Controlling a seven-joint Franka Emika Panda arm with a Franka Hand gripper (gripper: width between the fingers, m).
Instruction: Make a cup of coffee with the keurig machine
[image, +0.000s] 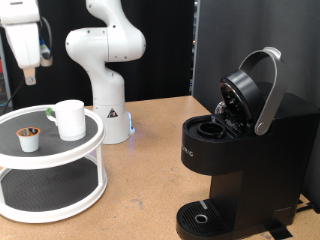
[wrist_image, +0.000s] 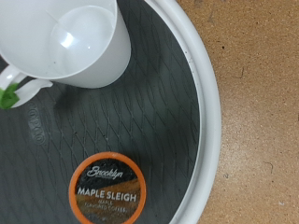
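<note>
The gripper (image: 30, 72) hangs high at the exterior view's top left, up around eleven o'clock from the cup (image: 71, 119), well above the round two-tier tray (image: 60, 205) and touching nothing. Its fingers point down at the tray, and from this angle I cannot tell whether they are spread or pressed together; nothing shows between them. No fingertips show in the wrist view at all.

The cup stands upright on the tray's top shelf, a plain white mug, empty. In the wrist view we look straight into it (wrist_image: 73, 42): clean white inside, the handle poking out at about eight o'clock, with a small green thing (wrist_image: 8, 96) just beside that handle. At about six o'clock from the cup in that view lies the pod (wrist_image: 107, 189), orange rim, dark foil lid reading "Brooklyn" and "Maple Sleigh", flat on the black mesh liner (wrist_image: 149, 112). In the exterior view the pod (image: 30, 139) sits at roughly eight o'clock from the cup, near it but apart.

Over on the exterior view's right stands the keurig machine (image: 235, 150), black and boxy, its lid swung up with the silver-grey handle (image: 265, 90) arched over the top. The pod chamber (image: 212, 128) gapes open, the round drip tray (image: 205, 215) at its foot bare. The white arm base (image: 105, 70) rises behind the tray on the wooden table (image: 140, 180).
</note>
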